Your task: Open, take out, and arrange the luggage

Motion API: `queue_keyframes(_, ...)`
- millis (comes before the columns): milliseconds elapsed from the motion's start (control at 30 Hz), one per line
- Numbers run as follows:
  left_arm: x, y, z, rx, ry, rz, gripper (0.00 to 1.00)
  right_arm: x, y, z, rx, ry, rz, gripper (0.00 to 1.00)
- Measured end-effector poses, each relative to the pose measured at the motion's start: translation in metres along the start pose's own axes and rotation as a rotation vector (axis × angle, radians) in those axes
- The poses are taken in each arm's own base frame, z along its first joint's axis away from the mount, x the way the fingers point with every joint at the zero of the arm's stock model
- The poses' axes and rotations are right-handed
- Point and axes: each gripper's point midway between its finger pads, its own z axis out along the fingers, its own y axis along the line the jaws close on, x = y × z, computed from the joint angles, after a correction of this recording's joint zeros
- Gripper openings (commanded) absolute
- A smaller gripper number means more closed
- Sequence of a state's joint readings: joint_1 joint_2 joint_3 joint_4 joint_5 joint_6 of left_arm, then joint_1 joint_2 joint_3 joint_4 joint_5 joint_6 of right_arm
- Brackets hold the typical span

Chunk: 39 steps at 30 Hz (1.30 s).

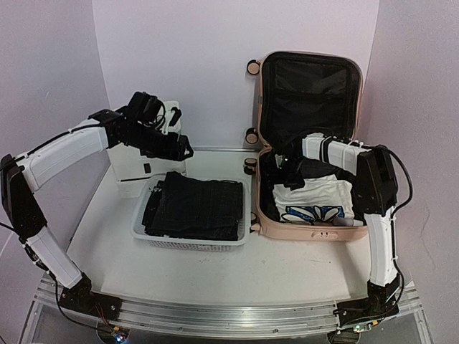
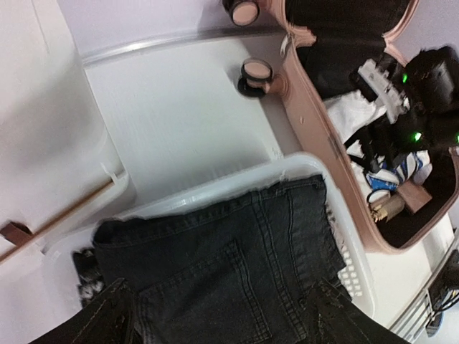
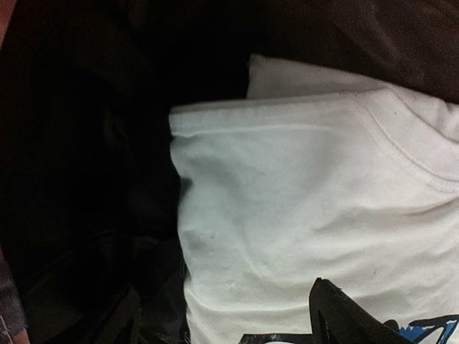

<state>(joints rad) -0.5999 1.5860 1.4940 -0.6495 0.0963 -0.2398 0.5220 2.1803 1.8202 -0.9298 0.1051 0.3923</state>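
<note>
The luggage (image 1: 290, 231), a pale pink suitcase, lies open at the right with its lid upright against the back wall. A white T-shirt (image 1: 315, 192) with a blue print lies folded in it over the black lining. My right gripper (image 1: 288, 170) reaches into the case at its left side. In the right wrist view it (image 3: 229, 322) stands open just over the T-shirt (image 3: 301, 215), one finger above the dark lining, the other above the shirt. My left gripper (image 1: 183, 150) hovers open above the back edge of the basket, over black jeans (image 2: 229, 258), with nothing held.
A white perforated basket (image 1: 190, 244) at centre holds the folded black jeans (image 1: 193, 204). Behind my left arm, a white drawer unit (image 1: 133, 170) stands at the back left. Two suitcase wheels (image 2: 256, 72) jut out between basket and case. Small items lie at the case's front.
</note>
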Motion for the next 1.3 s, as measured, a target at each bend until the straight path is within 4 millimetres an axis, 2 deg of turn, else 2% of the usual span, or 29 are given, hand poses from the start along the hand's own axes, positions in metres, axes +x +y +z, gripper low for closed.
queue_keyframes(100, -0.024, 0.001, -0.014, -0.012, -0.007, 0.018, 0.82, -0.011, 0.002, 0.001, 0.010, -0.017, 0.019, 0.83)
queue_keyframes(167, -0.029, 0.002, -0.017, -0.019, 0.014, 0.036, 0.82, -0.021, 0.004, 0.004, 0.020, -0.029, 0.030, 0.83)
queue_keyframes(233, -0.029, 0.004, -0.018, -0.027, 0.040, 0.051, 0.82, -0.031, 0.005, 0.008, 0.033, -0.037, 0.039, 0.82)
queue_keyframes(300, -0.023, 0.007, -0.016, -0.035, 0.077, 0.067, 0.82, -0.035, 0.006, 0.014, 0.041, -0.040, 0.047, 0.74)
queue_keyframes(500, -0.014, 0.011, -0.021, -0.049, 0.129, 0.106, 0.82, -0.027, -0.007, 0.024, 0.120, -0.011, 0.067, 0.69)
queue_keyframes(667, -0.019, 0.015, -0.024, -0.073, 0.123, 0.131, 0.82, -0.027, -0.013, 0.026, 0.157, -0.012, 0.062, 0.71)
queue_keyframes(733, -0.021, 0.015, -0.024, -0.075, 0.119, 0.132, 0.82, -0.029, -0.012, 0.033, 0.164, -0.010, 0.057, 0.75)
queue_keyframes(867, -0.021, 0.016, -0.024, -0.077, 0.120, 0.131, 0.82, -0.029, -0.012, 0.049, 0.174, 0.003, 0.048, 0.74)
queue_keyframes(1133, -0.023, 0.016, -0.023, -0.081, 0.120, 0.128, 0.82, -0.025, -0.024, 0.055, 0.162, 0.043, 0.091, 0.34)
queue_keyframes(1200, -0.023, 0.017, -0.022, -0.084, 0.122, 0.129, 0.82, -0.024, -0.029, 0.056, 0.142, 0.062, 0.110, 0.29)
queue_keyframes(1300, -0.025, 0.018, -0.020, -0.091, 0.120, 0.131, 0.82, -0.022, -0.033, 0.056, 0.091, 0.091, 0.123, 0.26)
